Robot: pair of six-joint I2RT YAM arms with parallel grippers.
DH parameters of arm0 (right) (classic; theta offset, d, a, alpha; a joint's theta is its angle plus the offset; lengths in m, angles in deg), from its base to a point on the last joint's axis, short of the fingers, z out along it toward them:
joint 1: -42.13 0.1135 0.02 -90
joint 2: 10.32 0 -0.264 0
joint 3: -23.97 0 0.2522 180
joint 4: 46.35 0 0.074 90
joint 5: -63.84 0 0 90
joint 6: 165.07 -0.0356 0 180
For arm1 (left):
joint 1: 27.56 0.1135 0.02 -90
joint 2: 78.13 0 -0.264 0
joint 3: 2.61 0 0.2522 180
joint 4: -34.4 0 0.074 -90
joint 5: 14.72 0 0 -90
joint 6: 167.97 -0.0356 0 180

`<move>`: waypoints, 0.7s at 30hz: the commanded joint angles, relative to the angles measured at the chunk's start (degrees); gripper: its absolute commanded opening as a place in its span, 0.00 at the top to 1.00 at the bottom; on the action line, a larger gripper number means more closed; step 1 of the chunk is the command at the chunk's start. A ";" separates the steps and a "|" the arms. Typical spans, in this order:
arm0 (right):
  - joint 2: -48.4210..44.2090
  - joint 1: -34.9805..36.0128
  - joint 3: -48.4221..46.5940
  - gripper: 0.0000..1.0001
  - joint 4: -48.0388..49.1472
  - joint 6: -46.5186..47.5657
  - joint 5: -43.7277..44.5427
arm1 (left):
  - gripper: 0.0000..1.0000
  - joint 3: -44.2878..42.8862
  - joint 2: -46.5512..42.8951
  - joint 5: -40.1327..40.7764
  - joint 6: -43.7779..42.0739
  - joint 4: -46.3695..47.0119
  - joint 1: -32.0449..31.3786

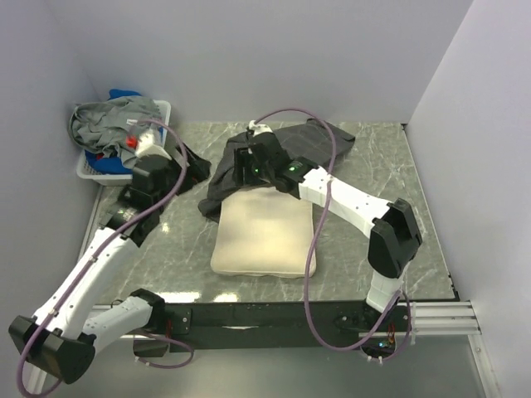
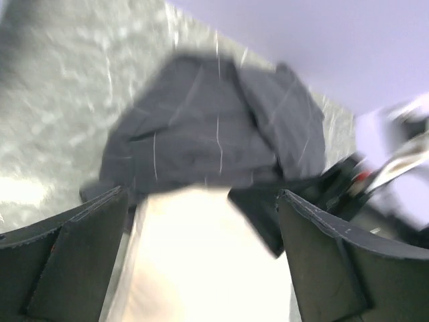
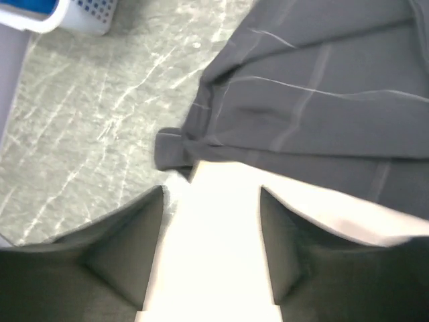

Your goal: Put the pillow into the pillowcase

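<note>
Both arms carry their fingers apart, gripping nothing. The right end effector [image 3: 211,191] hangs over the far left corner of the cream pillow [image 1: 264,236], which lies flat mid-tabletop [image 1: 382,166]. The crumpled charcoal pillowcase [image 1: 286,149] lies beyond the pillow's far edge. The left end effector [image 2: 201,193] points at both from the left, near a white laundry basket [image 1: 90,172].

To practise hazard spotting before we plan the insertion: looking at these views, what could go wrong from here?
1. The pillowcase lies crumpled beyond the far edge of the pillow with no opening showing; the open right gripper may grab both layers or the pillow itself.
2. The right arm's purple cable hangs across the pillow's right edge and could drag it.
</note>
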 commanded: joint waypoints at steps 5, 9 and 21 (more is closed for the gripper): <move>-12.99 -11.79 12.91 0.29 1.03 3.47 0.87 | 0.03 16.65 0.40 2.51 6.86 2.66 -15.09; -16.95 -16.36 23.46 0.33 5.13 3.83 2.45 | 0.01 20.53 0.05 5.94 11.97 3.80 -23.45; -15.29 -26.05 32.01 0.44 11.91 6.63 3.94 | 0.00 24.23 8.39 12.36 16.64 8.45 -33.75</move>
